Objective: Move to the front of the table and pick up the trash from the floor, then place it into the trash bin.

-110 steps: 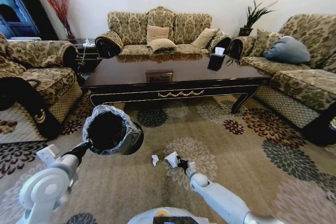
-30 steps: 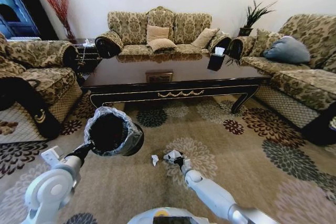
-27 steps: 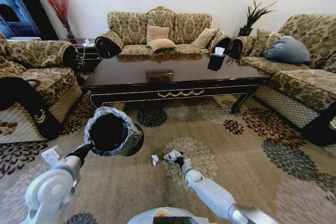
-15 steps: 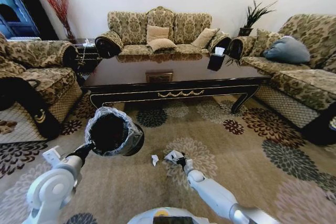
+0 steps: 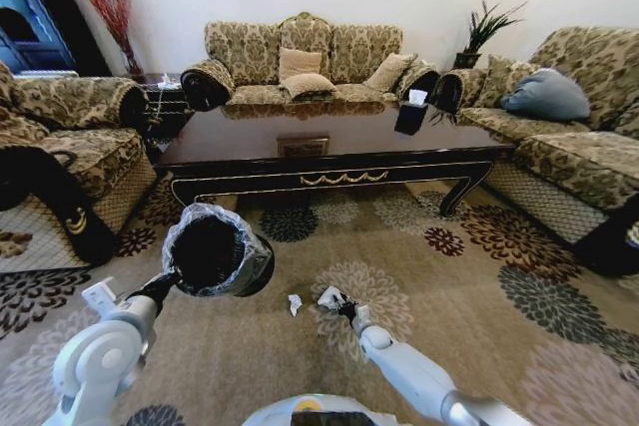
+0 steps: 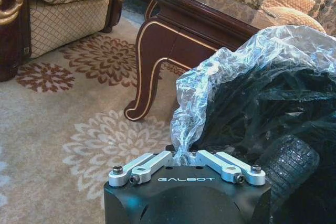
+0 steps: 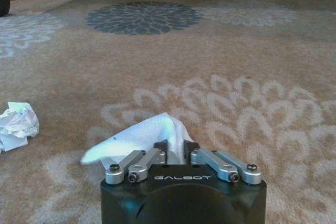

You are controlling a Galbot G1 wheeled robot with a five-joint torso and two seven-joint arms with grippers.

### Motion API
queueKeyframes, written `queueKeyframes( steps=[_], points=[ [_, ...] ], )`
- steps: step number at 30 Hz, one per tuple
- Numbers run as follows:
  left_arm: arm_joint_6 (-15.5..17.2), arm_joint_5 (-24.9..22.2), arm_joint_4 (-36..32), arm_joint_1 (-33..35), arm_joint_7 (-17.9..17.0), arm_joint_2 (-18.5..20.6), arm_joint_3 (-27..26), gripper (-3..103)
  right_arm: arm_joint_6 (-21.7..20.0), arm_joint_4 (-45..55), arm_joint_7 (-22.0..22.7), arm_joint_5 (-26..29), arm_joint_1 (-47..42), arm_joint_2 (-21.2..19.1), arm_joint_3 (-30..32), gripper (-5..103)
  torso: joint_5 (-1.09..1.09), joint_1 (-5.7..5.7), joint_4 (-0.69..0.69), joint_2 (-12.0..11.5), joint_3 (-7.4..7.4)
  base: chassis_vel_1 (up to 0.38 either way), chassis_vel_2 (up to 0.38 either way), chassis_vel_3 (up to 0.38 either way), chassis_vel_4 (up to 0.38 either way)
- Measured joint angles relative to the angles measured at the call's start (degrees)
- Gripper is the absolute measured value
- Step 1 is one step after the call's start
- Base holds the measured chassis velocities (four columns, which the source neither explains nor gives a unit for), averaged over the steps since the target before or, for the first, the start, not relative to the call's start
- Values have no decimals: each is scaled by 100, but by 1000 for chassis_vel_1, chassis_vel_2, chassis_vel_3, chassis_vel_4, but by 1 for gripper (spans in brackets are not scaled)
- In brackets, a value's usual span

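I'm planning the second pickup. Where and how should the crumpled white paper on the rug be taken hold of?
Grip the crumpled white paper across its bunched middle, probably coming straight down from above. It sits alone on the flat rug as a small lump with no edge to slide under. The right gripper is closing on the folded tissue beside it, and the left gripper holds the trash bin.

Even indoor light, glare on table (image 5: 329, 137), perhaps fisheye-bent edges

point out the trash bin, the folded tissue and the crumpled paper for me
trash bin (image 5: 212, 252), head view, its dark inside.
folded tissue (image 7: 137, 136), right wrist view, the white fold ahead of the fingers.
crumpled paper (image 7: 17, 126), right wrist view, middle of the wad.
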Motion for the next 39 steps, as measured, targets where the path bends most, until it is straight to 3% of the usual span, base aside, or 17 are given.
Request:
queueKeyframes(
  steps=[6, 14, 21, 24, 29, 36, 39],
  points=[
    [0, 3, 0, 0, 2, 3, 1, 2, 28, 89, -39, -70, -67, -107, 34, 1, 0, 0, 0, 0, 0, 0, 0, 0, 0],
    [0, 35, 0, 31, 4, -40, 10, 2, 171, 496, -77, -211, -219, -498, 112, 0, 1, 0, -1, 0, 0, 0, 0, 0, 0],
    [-14, 118, 73, 83, 16, -128, 132, 2, 824, 1430, -789, -287, -303, -1000, 494, 0, -1, 0, 0, 0, 0, 0, 0, 0, 0],
    [-21, 130, 125, 92, 16, -144, 203, 2, 978, 1790, -1016, -127, -232, -1106, 624, 0, 0, 0, -1, 0, 0, 0, 0, 0, 0],
    [-56, 362, 314, 223, 33, -246, 447, 2, 1276, 2638, -1685, 717, -42, -1181, 864, 0, -1, 0, 0, 0, 0, 0, 0, 0, 0],
    [-109, 587, 571, 327, 21, -206, 726, 2, 1507, 3153, -2103, 1304, 318, -1157, 852, 0, -1, 0, -1, 0, 0, 0, 0, 0, 0],
    [-134, 656, 648, 378, 20, -224, 897, 2, 1653, 3387, -2488, 1586, 553, -1147, 696, 0, -2, 0, 1, 0, 0, 0, 0, 0, 0]
  ],
)
